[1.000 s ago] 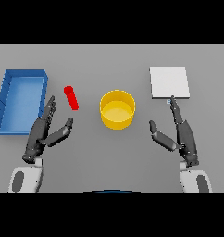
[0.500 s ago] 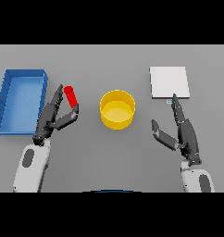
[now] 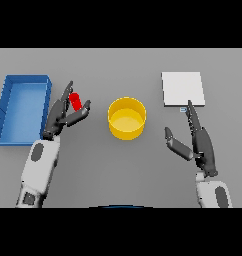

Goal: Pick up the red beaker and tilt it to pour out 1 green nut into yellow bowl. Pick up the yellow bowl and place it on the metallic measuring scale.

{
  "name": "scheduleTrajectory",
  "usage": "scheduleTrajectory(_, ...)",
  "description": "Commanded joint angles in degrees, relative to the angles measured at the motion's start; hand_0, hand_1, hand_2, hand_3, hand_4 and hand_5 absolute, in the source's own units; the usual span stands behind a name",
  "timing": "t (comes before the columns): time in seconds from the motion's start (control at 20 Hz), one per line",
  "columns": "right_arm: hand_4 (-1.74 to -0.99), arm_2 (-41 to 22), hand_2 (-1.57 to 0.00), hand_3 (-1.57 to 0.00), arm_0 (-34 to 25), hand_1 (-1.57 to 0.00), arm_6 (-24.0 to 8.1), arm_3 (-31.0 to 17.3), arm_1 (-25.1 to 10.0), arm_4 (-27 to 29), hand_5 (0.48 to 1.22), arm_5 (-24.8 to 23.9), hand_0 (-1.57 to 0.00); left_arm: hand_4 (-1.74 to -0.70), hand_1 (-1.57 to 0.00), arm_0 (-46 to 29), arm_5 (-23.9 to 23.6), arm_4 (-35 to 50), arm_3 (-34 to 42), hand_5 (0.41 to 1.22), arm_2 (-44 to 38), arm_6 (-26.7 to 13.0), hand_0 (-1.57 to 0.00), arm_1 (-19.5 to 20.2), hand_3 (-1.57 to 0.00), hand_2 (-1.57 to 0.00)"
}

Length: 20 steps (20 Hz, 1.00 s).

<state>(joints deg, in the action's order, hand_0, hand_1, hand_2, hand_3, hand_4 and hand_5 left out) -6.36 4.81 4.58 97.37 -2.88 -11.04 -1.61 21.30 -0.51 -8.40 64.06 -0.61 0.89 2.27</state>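
The red beaker (image 3: 75, 100) stands on the table left of the yellow bowl (image 3: 126, 118). My left hand (image 3: 62, 115) is at the beaker: its fingers reach up along the beaker's left side and the thumb lies just below and right of it, all still spread apart. Whether they touch the beaker I cannot tell. The metallic measuring scale (image 3: 182, 88) is a pale square plate at the back right. My right hand (image 3: 199, 141) hovers open in front of the scale, right of the bowl, with its fingers pointing away from me.
A blue bin (image 3: 19, 107) sits at the left side of the table, directly beside my left hand and forearm.
My left hand has moved forward and to the right, from near the table's front up to the red beaker. The right hand has stayed where it was.
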Motion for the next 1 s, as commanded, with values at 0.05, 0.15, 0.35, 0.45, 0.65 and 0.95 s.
scheduleTrajectory(0.05, -1.329, -0.3, 0.00, 0.00, 0.9, 0.00, 0.7, 0.4, 0.3, 0.2, 0.684, 0.2, 0.00, -1.31, 0.00, 1.2, 0.5, 0.1, -1.7, 0.703, -0.4, 0.3, 0.00, 0.4, 0.00, 0.00)
scheduleTrajectory(0.15, -1.320, -0.5, 0.00, 0.00, 1.4, 0.00, 0.8, 0.9, 0.3, -0.2, 0.683, 0.0, 0.00, -1.32, 0.00, 3.0, 0.7, 0.3, -3.8, 0.708, -0.8, 0.9, 0.00, 0.3, 0.00, 0.00)
scheduleTrajectory(0.35, -1.298, -0.3, 0.00, 0.00, 0.7, 0.00, -0.4, 0.2, 0.2, -0.4, 0.682, -0.2, 0.00, -1.36, 0.00, 5.4, 0.5, 0.3, -7.1, 0.735, -1.4, 3.7, 0.00, -0.2, 0.00, 0.00)
scheduleTrajectory(0.45, -1.291, -0.5, 0.00, 0.00, 0.6, 0.00, 0.3, 0.6, 0.0, -1.0, 0.684, -0.4, 0.00, -1.42, -0.08, 7.2, -0.5, 0.7, -9.4, 0.770, -2.5, 3.9, -0.08, -0.7, -0.08, -0.12)
scheduleTrajectory(0.65, -1.283, 0.0, 0.00, 0.00, 0.6, 0.00, -0.1, 0.6, -0.3, -0.5, 0.683, -0.2, 0.00, -1.44, -0.87, 7.5, -4.7, -0.5, -10.9, 1.003, -3.0, 4.7, -0.86, -2.1, -0.88, -0.89)
scheduleTrajectory(0.95, -1.303, -0.2, 0.00, 0.00, 0.2, 0.00, -0.1, 0.1, 0.2, -0.1, 0.682, 0.1, 0.00, -1.55, -1.39, 7.7, -6.4, -1.7, -11.2, 1.129, -3.5, 8.3, -1.38, -3.4, -1.39, -1.39)
